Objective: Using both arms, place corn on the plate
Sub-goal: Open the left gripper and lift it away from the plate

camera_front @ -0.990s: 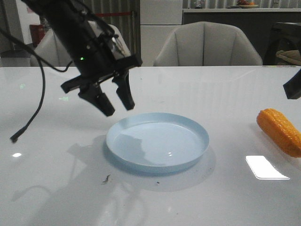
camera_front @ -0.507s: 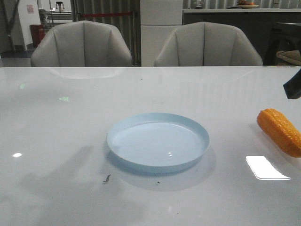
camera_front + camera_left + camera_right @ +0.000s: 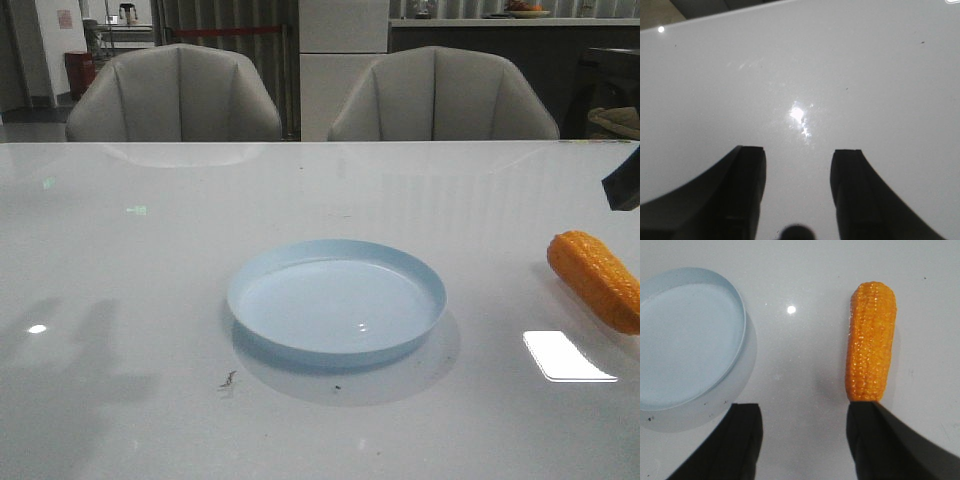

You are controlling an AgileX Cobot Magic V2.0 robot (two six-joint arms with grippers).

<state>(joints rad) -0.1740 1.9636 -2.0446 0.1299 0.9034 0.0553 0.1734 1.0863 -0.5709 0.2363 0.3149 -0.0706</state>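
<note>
Lying on its side on the white table (image 3: pixel 150 260), the corn (image 3: pixel 596 277) sits well to the right of the plate (image 3: pixel 335 301), apart from it, near the front view's right edge. The plate holds nothing, so the transfer has not begun.

The right gripper (image 3: pixel 805 432) hovers above the gap between the two, its fingers (image 3: pixel 742 440) spread wide and gripping nothing; one finger overlaps the near end of the corn in the right wrist view, though whether it touches I cannot tell. The left gripper (image 3: pixel 797 187) is parted as well and empty, with only bare table beneath it, the plate not visible in its view.

The corn looks like a glossy moulded piece, so probably light, stiff and not fragile. Its shine and taper suggest it could slip lengthwise out of a pinch (the bumpy kernel rows may lend some bite). A hold across the thick middle, jaws closing on the long flanks, seems safest; grabbing either rounded end would likely squirt it away or roll it further from the plate.
</note>
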